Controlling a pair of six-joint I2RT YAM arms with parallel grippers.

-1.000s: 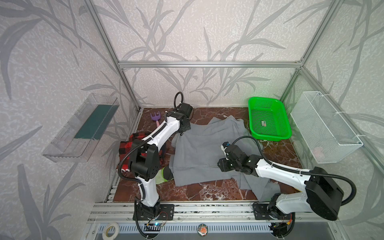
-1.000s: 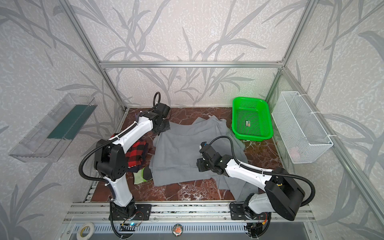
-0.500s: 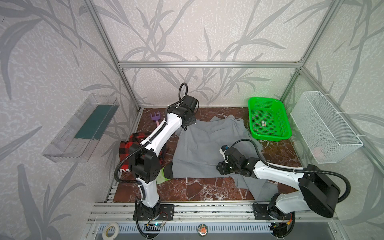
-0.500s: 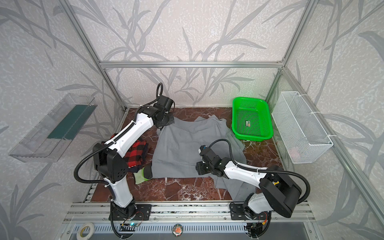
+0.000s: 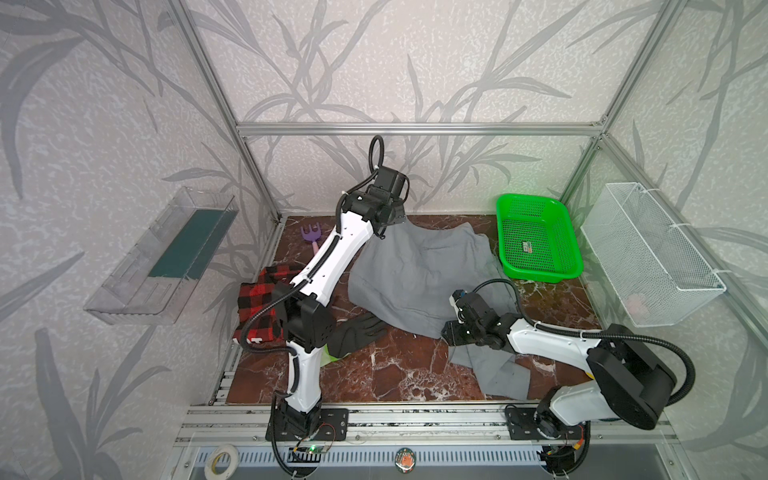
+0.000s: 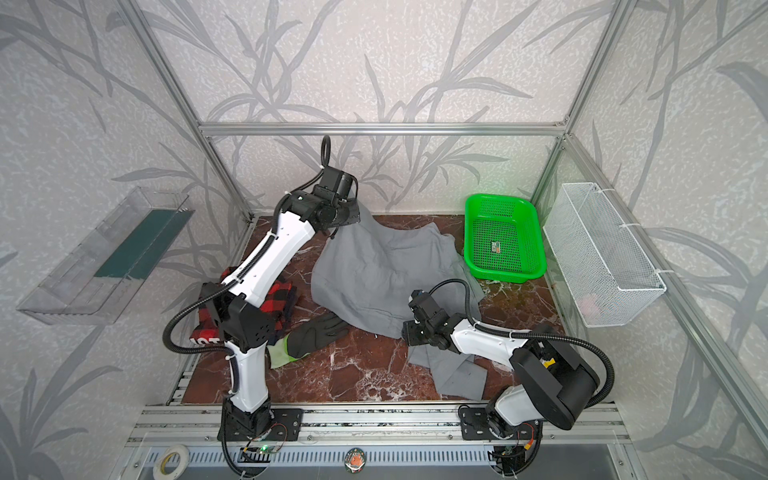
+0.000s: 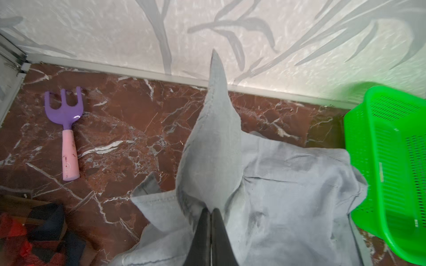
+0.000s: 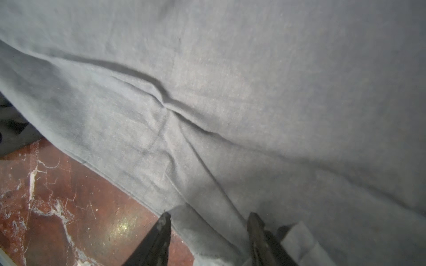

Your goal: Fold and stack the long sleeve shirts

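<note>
There are two shirts. The grey shirt (image 5: 415, 274) lies spread out in the middle of the table (image 5: 395, 374). One of its corners is held up in the air near the back wall. The plaid shirt (image 6: 278, 297) sits in a heap on the left side. The left arm hides part of it, and it lies a bit apart from the grey shirt.

There are two grippers. The left gripper (image 7: 211, 211) is shut tight on the corner of the grey shirt, and the cloth stands up in a point past its fingers. The right gripper (image 8: 209, 218) is about half open and low on the table. It has one finger on each side of the grey shirt's front edge, with cloth between them.

One black glove (image 5: 357, 332) lies near the front, just beside the grey shirt. One purple rake (image 7: 66, 129) lies in the back left corner. One green basket (image 5: 540, 276) sits at the back right. One white basket (image 5: 648, 257) hangs on the right wall. One clear tray (image 5: 166, 257) hangs on the left wall.
</note>
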